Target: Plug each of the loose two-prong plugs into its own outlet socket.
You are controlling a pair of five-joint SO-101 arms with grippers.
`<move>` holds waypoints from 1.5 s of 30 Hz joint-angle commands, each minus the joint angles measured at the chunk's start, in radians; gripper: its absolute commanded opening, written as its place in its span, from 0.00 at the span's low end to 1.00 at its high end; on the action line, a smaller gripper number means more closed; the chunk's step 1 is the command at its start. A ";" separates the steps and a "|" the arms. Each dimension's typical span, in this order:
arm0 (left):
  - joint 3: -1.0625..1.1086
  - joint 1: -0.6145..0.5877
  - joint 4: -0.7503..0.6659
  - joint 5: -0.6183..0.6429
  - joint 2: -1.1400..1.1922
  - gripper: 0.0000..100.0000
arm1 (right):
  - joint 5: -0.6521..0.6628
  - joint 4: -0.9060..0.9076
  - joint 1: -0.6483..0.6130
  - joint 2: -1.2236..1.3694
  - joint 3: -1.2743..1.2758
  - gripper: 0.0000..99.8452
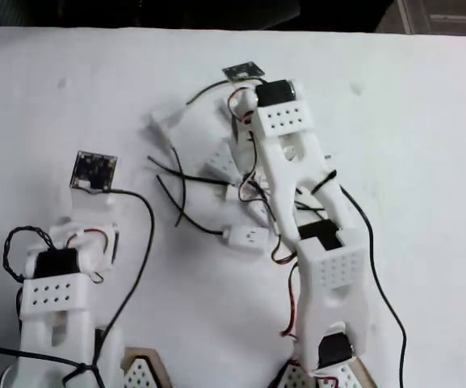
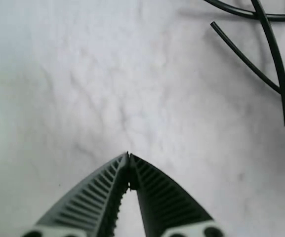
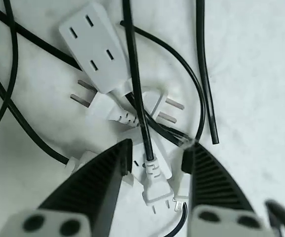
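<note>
White, matte table surface lies bare around the left gripper, whose ribbed fingers are pressed together on nothing, at the near left. Mid-table, the right gripper is held open astride a white two-prong plug. A second plug and a third plug are tangled just beyond, beside the flat outlet socket, all crossed by black cables.

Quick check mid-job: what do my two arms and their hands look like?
The left arm and right arm are white shells with grids of small holes, black motors, and red and black wires. The left hand and right hand have dark, tapered fingers on white bases.
</note>
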 commanded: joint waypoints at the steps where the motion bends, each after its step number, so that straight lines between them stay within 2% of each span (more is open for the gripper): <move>1: -0.003 0.001 -0.015 -0.008 -0.019 0.02 | 0.009 0.015 0.018 -0.071 0.046 0.15; 10: -0.003 0.001 -0.015 -0.008 -0.019 0.02 | 0.100 0.012 0.007 -0.309 0.390 0.15; 20: -0.003 0.001 -0.015 -0.008 -0.019 0.02 | 0.141 -0.081 0.067 -0.314 0.559 0.15; 35: -0.003 0.001 -0.015 -0.008 -0.019 0.02 | 0.143 -0.173 0.108 -0.309 0.580 0.15; 45: -0.003 0.001 -0.015 -0.008 -0.019 0.02 | 0.137 -0.165 0.090 -0.196 0.585 0.14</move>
